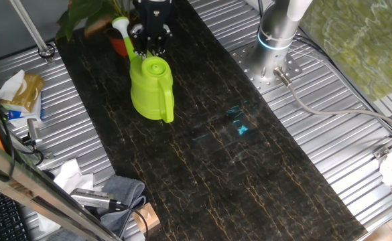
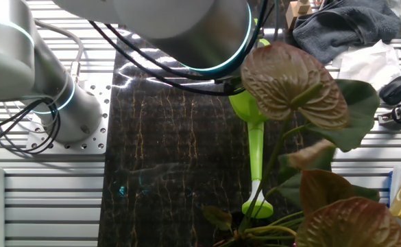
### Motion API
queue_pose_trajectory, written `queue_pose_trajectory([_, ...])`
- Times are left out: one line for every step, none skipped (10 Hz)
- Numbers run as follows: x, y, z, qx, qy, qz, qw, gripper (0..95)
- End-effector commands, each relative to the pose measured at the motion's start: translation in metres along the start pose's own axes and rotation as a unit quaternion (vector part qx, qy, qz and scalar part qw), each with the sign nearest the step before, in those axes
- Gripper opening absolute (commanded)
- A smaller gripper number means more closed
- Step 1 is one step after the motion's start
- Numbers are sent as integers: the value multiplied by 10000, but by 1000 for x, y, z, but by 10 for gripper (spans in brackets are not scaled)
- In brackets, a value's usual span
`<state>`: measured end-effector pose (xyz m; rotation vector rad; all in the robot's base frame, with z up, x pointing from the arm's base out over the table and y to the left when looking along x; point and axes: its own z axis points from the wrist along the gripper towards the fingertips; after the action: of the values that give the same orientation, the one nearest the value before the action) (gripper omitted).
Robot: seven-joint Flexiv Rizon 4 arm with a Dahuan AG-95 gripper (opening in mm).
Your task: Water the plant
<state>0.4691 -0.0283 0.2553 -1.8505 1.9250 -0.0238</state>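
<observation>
The gripper [image 1: 151, 45] hangs just above the can [image 1: 152, 87], at its top by the filler opening, but whether its fingers are apart or clamped on anything I cannot tell. The can stands upright near the desk's [image 1: 249, 174] far end with its spout [image 2: 256, 165] reaching to the plant [image 2: 303, 116] at the far corner, the rose close over the leaves, probably so that tipping would pour onto it. The arm comes down from above, wrist tilted over the can.
</observation>
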Motion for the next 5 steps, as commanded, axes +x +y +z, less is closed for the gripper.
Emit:
queue_pose_trajectory([0, -1, 0, 13, 2, -4, 10000, 0])
queue_pose_trajectory([-1, -1, 0, 33, -27, 7, 10000, 0])
queue_pose_trajectory([-1, -1, -1, 50, -50, 10, 10000, 0])
queue_pose_trajectory([-1, -1, -2, 76, -84, 4, 9999, 0])
queue_pose_trajectory([-2, -1, -2, 101, -117, 16, 9999, 0])
